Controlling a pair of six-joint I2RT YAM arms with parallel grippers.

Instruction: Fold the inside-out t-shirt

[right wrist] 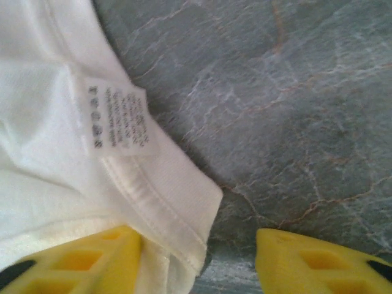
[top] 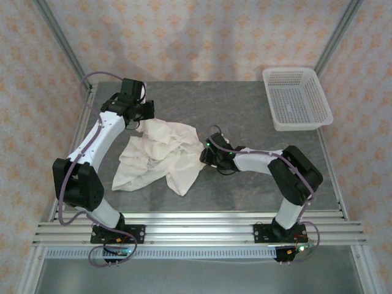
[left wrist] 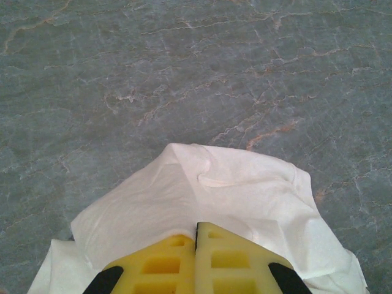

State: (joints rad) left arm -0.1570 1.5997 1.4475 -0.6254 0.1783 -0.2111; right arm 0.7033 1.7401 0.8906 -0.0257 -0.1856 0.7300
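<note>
T-shirt (left wrist: pixel 245 196) corner behind left gripper (left wrist: pixel 196 231)

A: Cam layout?

B: Top cam is fixed, high and behind the arm bases (top: pixel 116 234), tilted down and forward. It's far back, so the whole counter (top: pixel 233 110), the basket (top: pixel 299 125) and both arms are in frame.

A: Wrists?

B: Left wrist cam sits behind the left pincer (left wrist: pixel 196 228), looking steeply down at the counter, close. Pincer at the bottom edge, shirt (left wrist: pixel 202 196) just past it. Right wrist cam is the same on the right pincer (right wrist: pixel 197 245), closer still. Label (right wrist: pixel 119 119) print shows, blurred.

A: Overlap?

B: All three share the shirt and the counter beside it. In the top view, left wrist covers its far-left corner, right wrist its right edge.
</note>
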